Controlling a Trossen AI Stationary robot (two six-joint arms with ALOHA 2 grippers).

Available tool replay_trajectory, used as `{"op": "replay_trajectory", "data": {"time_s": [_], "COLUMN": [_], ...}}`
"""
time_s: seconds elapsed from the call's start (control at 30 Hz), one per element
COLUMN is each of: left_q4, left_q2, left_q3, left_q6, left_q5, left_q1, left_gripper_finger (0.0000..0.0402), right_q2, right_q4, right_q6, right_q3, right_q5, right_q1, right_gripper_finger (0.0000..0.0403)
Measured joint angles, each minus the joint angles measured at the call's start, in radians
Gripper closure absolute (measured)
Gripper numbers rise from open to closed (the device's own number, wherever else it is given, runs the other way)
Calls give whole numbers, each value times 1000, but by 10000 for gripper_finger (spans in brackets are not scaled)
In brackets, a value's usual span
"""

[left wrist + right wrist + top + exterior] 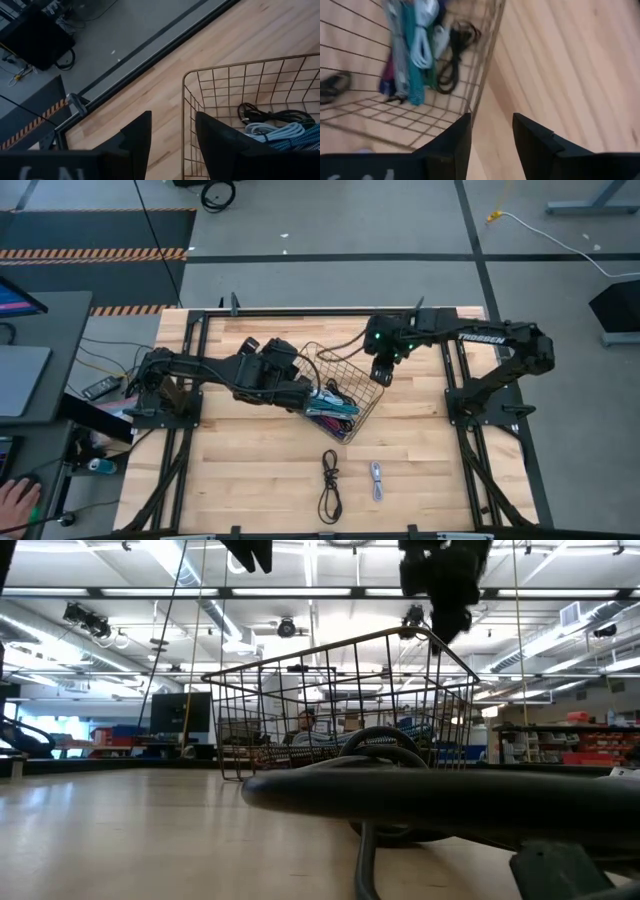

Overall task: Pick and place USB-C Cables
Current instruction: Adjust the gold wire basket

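- Centrally on the pale wooden slatted surface (250, 460): a dark wire-mesh basket (345, 370), tilted, holding a heap of coiled USB-C cables in teal, pale blue-grey, magenta and black (332, 406).
- Just beside the basket's near-left rim: the left dark two-finger hand (170, 145), fingers parted with an empty gap, gripping nothing, bare wood showing between them.
- Above the basket's far-right corner: the right dark two-finger hand (381, 372), fingers likewise apart and empty, the basket's wire rim just beside one finger (452, 142) in the right wrist view.
- Inside the basket, seen from the right wrist: a teal braided cable bundle (410, 60), a pale blue-grey cable bundle (422, 40) and a black coiled cable (451, 55) lying together on the mesh floor.
- Well in front of the basket, out on the surface: a long black folded cable (329, 485) and, just beside it, a short pale blue-grey cable bundle (376, 479).
- Closest to the low camera: that black cable (400, 790), with the basket behind it.
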Motion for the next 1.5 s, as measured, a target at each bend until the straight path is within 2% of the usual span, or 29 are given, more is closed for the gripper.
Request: {"op": "replay_trajectory", "data": {"time_s": [0.13, 0.27, 0.57, 1.13, 1.5], "left_q4": [0, 0, 0, 25, 42], "left_q2": [0, 0, 0, 1, 1], "left_q3": [0, 0, 0, 0, 0], "left_q6": [2, 2, -3, -10, -11], "left_q5": [0, 0, 0, -5, -6], "left_q1": [2, 2, 2, 2, 2], "left_gripper_finger": [241, 241, 241, 241, 241], "right_q2": [0, 0, 0, 0, -1], "right_q4": [66, 115, 231, 240, 279], "right_q6": [23, 50, 59, -23, -81], "right_q3": [-115, -168, -212, -234, -369], "right_q5": [8, 17, -10, 0, 1], "right_q1": [14, 23, 44, 29, -26], "right_gripper_finger": [241, 231, 226, 227, 227]}}
